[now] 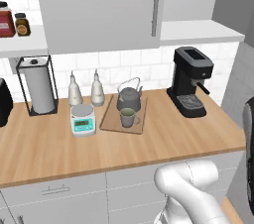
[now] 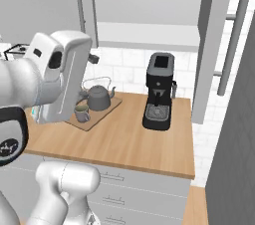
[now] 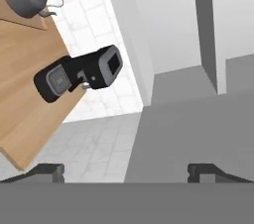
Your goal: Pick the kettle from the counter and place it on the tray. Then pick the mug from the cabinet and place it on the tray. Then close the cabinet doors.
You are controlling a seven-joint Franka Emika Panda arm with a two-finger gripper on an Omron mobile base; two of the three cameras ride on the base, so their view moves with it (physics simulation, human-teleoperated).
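The kettle [image 1: 129, 98] and the mug [image 1: 128, 117] both stand on the tray [image 1: 110, 119], the mug in front of the kettle. The tray lies on the counter [image 1: 163, 136], left of the coffee machine [image 1: 191, 81]. The gripper [image 3: 126, 171] is open, holding nothing.

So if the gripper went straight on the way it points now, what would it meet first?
Most likely the pale grey panel dead ahead of the open gripper. The coffee machine and counter lie off to one side. Depth is unclear.
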